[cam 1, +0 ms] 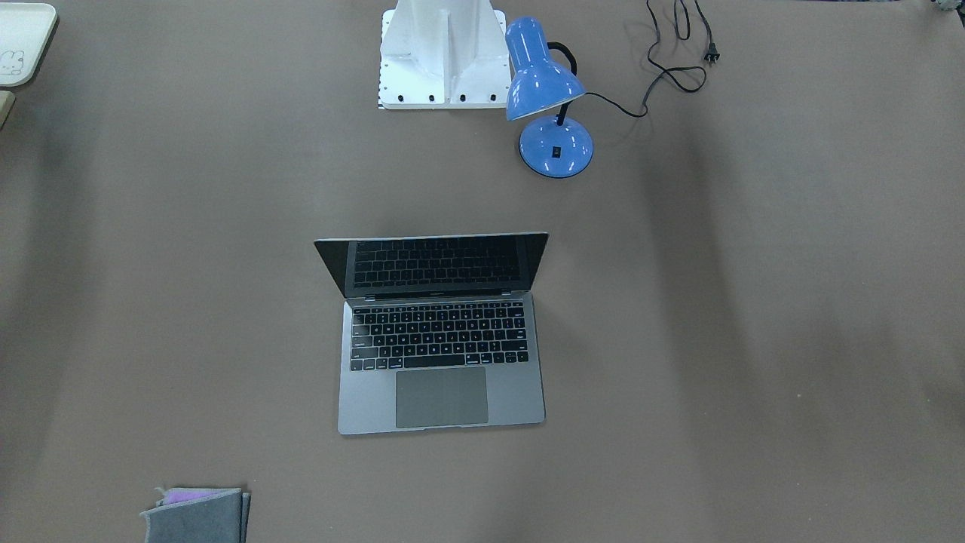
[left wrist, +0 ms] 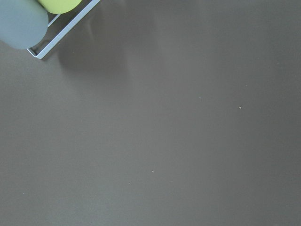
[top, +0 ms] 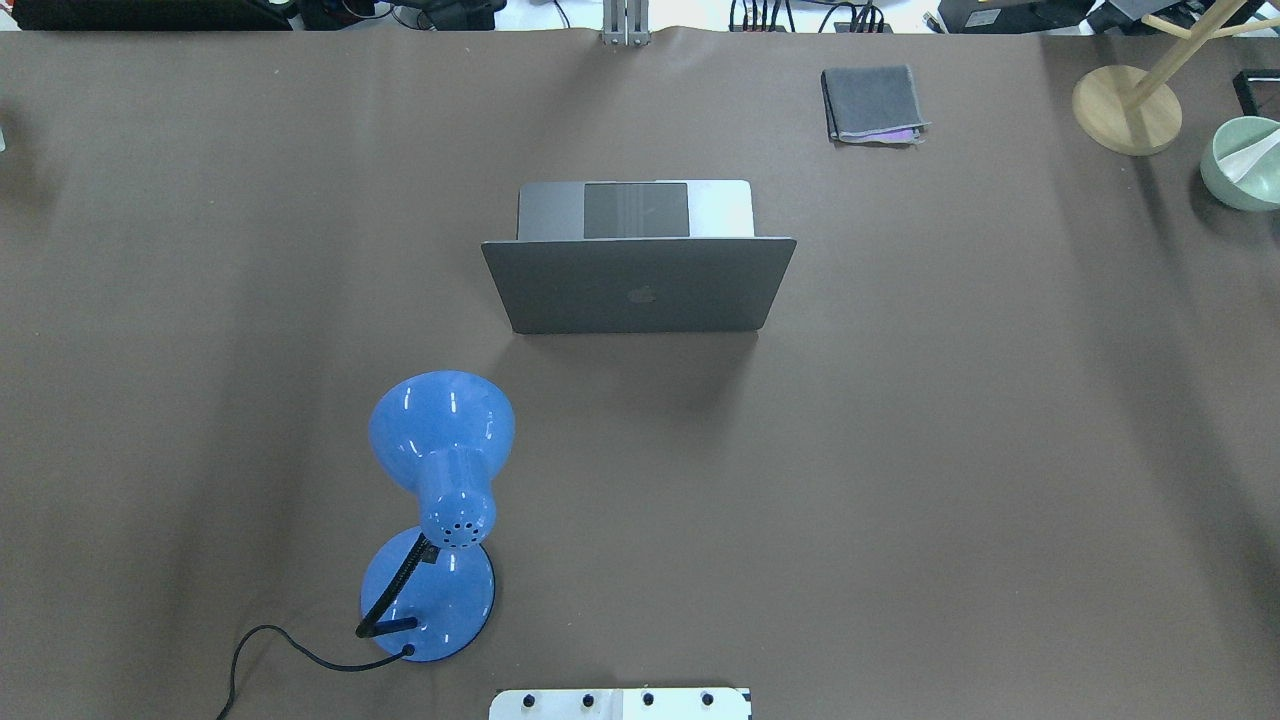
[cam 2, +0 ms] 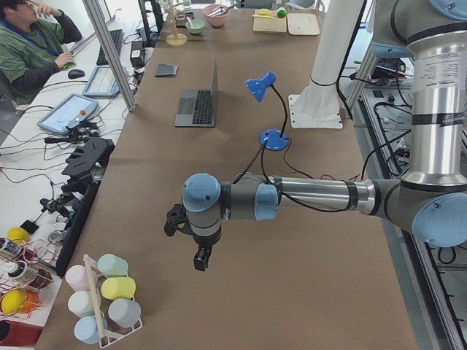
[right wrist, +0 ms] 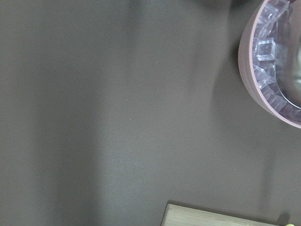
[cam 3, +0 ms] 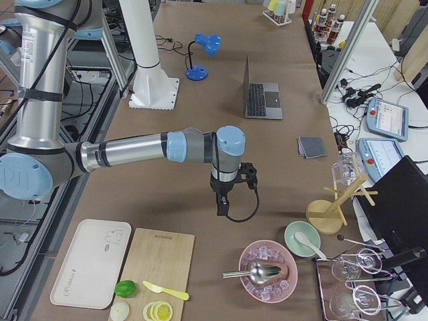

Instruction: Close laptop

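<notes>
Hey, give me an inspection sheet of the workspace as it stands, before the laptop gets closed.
Surface: brown table, matte covering.
Job's things: laptop open, lid near upright, screen dark, untouched.
Clutter: blue desk lamp near the robot base; folded grey cloth.
Grippers: left gripper and right gripper hang above the table, far from the laptop; jaws cannot be judged.
Cables: lamp cord loose, plug lying unplugged.
Surroundings: cup rack, ice bowl, seated operator.

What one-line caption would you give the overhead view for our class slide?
Open laptop mid-table, lid towards the camera; blue desk lamp nearer, folded grey cloth beyond.
</notes>
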`<state>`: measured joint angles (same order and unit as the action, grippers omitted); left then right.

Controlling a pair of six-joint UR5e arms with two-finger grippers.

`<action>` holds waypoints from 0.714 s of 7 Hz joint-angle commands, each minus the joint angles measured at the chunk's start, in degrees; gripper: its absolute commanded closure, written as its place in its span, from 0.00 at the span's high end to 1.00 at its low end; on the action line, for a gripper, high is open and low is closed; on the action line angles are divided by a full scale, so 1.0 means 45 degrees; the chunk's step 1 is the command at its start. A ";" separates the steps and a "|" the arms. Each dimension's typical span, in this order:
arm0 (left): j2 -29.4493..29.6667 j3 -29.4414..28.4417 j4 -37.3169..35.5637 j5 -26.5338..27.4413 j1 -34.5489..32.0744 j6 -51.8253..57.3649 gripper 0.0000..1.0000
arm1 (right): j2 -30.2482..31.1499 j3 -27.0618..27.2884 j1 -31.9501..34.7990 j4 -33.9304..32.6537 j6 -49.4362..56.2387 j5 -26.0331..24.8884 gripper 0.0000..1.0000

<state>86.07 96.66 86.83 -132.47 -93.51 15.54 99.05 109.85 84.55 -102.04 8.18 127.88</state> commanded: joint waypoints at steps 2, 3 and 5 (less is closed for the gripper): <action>-0.0065 0.0142 0.0060 -0.0035 0.0019 0.0042 0.99 | 0.0000 0.0003 0.0001 0.0019 0.0017 0.0000 1.00; -0.0065 0.0142 0.0350 -0.0015 0.0019 0.0023 0.99 | 0.0000 0.0003 0.0001 0.0020 0.0017 0.0000 1.00; 0.0051 0.0142 0.0607 -0.0015 0.0019 -0.0036 0.99 | -0.0039 0.0022 0.0001 0.0600 0.0076 -0.0097 1.00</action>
<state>85.90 97.24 88.99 -132.51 -93.43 15.51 98.90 109.89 84.55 -101.29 8.40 127.58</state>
